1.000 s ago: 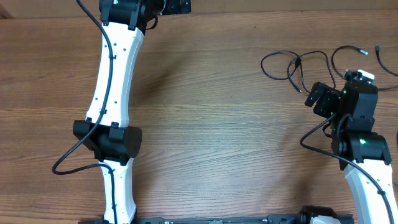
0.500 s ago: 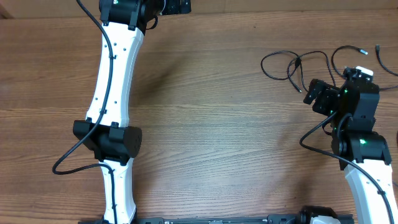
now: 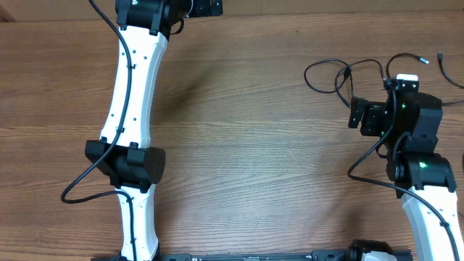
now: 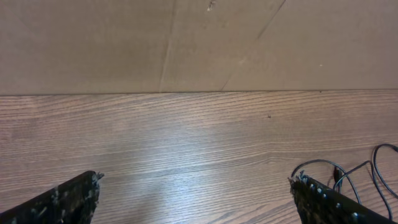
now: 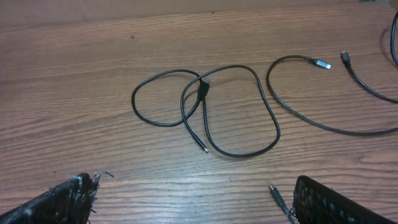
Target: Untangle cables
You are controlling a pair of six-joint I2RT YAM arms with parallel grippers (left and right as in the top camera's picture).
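Observation:
The cables lie loose on the wooden table at the far right. One cable [image 3: 341, 76] [image 5: 205, 112] forms two crossed loops. A second cable [image 3: 406, 65] [image 5: 323, 118] curves to its right, and a third strand [image 3: 444, 67] [image 5: 367, 81] runs off the edge. My right gripper [image 3: 360, 116] [image 5: 193, 199] hovers open just in front of the looped cable, holding nothing. A small plug end [image 5: 277, 196] lies beside its right finger [image 5: 336, 202]. My left gripper [image 4: 193, 205] is open over bare wood near the table's far edge, with the cables [image 4: 367, 174] off to its right.
The left arm [image 3: 134, 94] stretches from the near edge to the far edge on the left side. A brown wall [image 4: 186, 43] rises behind the table's far edge. The right arm's own thick wire [image 3: 362, 170] loops near its base.
My right gripper has turned and shifted slightly left and toward the looped cable. The left arm and the cables have not moved.

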